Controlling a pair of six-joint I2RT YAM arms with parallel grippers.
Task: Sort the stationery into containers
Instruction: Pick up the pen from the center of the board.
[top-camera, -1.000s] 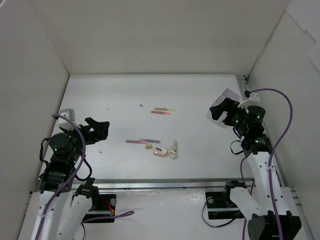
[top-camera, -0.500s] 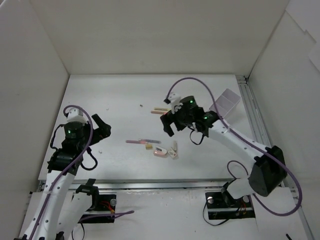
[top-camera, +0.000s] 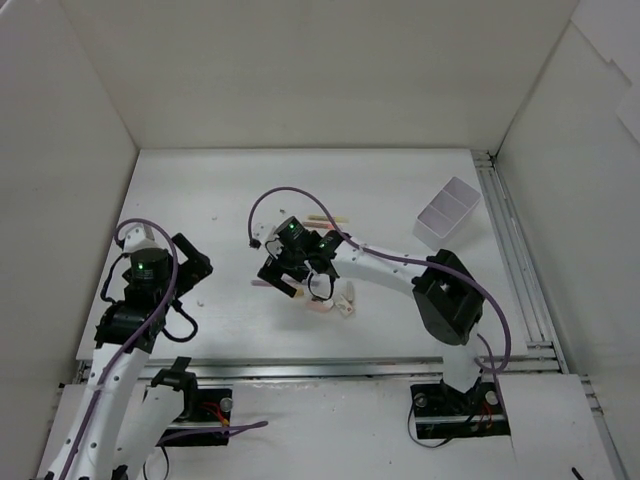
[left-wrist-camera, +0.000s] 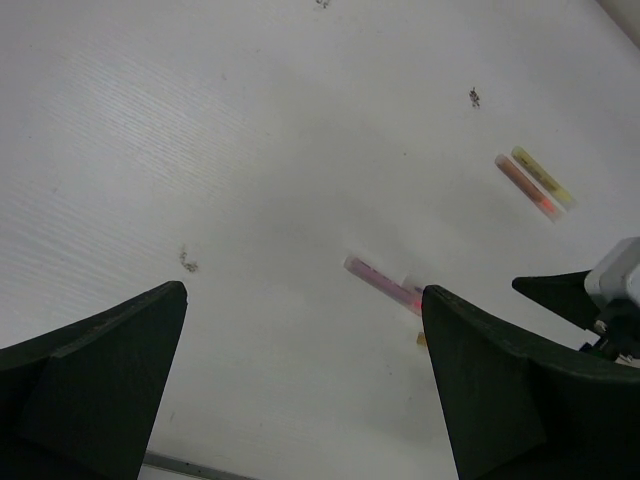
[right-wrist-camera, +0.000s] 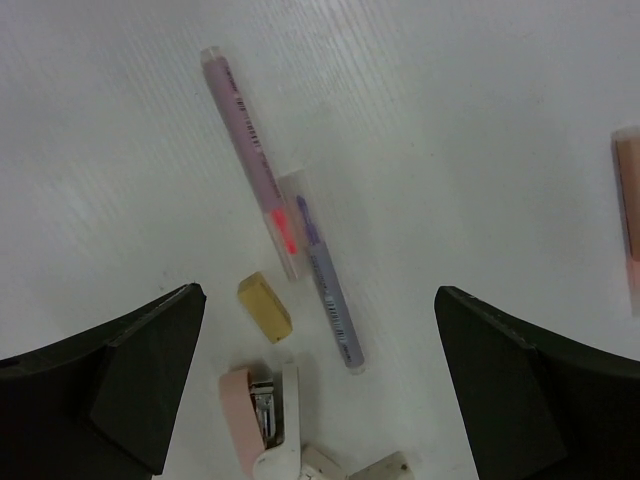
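Note:
My right gripper (top-camera: 283, 275) (right-wrist-camera: 318, 295) is open and hovers over the middle cluster. Between its fingers lie a purple pen (right-wrist-camera: 325, 290), a pink pen (right-wrist-camera: 245, 150), a tan eraser (right-wrist-camera: 265, 307), a white-pink stapler (right-wrist-camera: 262, 425) and a cream block (right-wrist-camera: 385, 468). My left gripper (top-camera: 197, 268) (left-wrist-camera: 304, 292) is open and empty, left of the cluster. It faces the pink pen (left-wrist-camera: 380, 283). A yellow pen (top-camera: 330, 217) (left-wrist-camera: 543, 177) and a pink-red pen (left-wrist-camera: 525, 188) lie farther back. A white divided container (top-camera: 447, 212) stands at the back right.
White walls close in the table on the left, back and right. A metal rail (top-camera: 510, 250) runs along the right side and another along the front edge (top-camera: 330, 368). Small dark specks (left-wrist-camera: 474, 97) mark the table surface.
My right arm has swung from the back-right container leftward across the table to above the middle cluster. My left arm has shifted slightly and still points right.

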